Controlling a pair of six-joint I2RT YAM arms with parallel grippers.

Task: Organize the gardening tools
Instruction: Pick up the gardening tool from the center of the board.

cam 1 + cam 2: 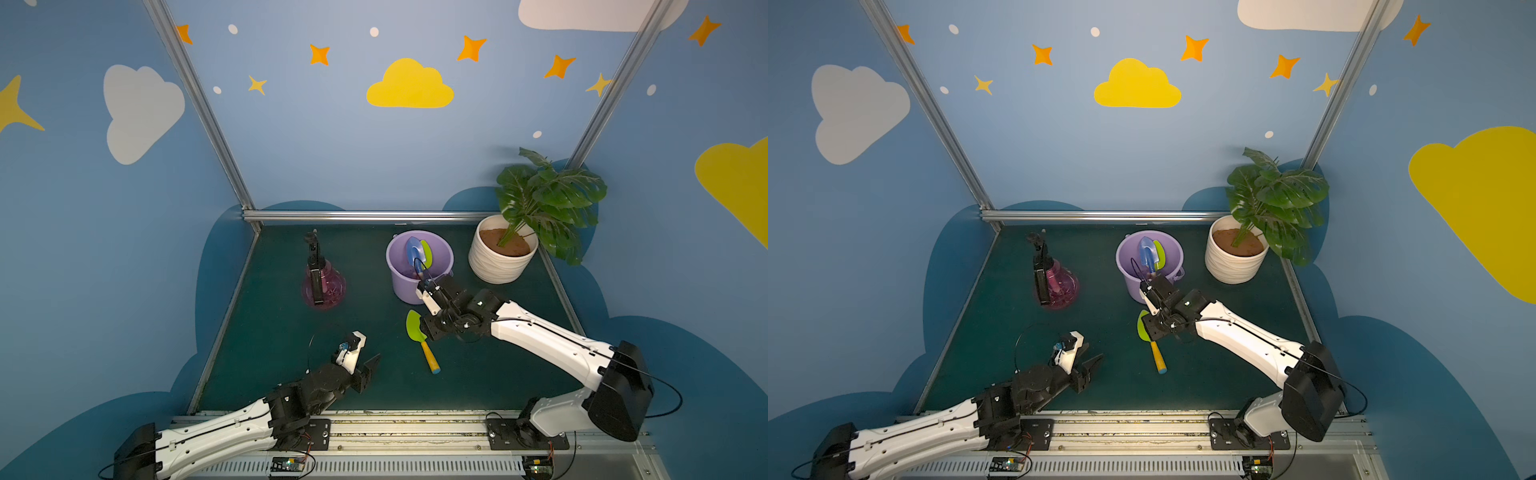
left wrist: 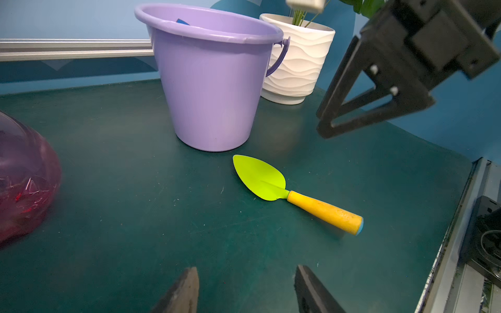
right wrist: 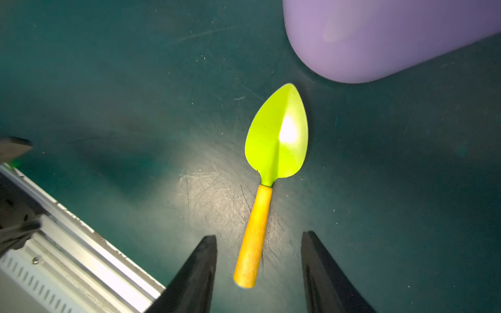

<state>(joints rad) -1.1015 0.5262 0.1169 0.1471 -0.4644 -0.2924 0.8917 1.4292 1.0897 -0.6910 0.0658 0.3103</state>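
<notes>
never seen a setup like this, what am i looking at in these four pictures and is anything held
Two robot arms, the left arm and the right arm, sit at a table's edge. The two wide pictures come from two cameras overhead; each close-up comes from a camera on an arm's wrist. On the table stand a bucket holding a spade and a green trowel, a spray bottle and a plant pot. A second trowel lies beside the bucket. The right fingers hover open over it; the left fingers are open too. Nothing is held.
</notes>
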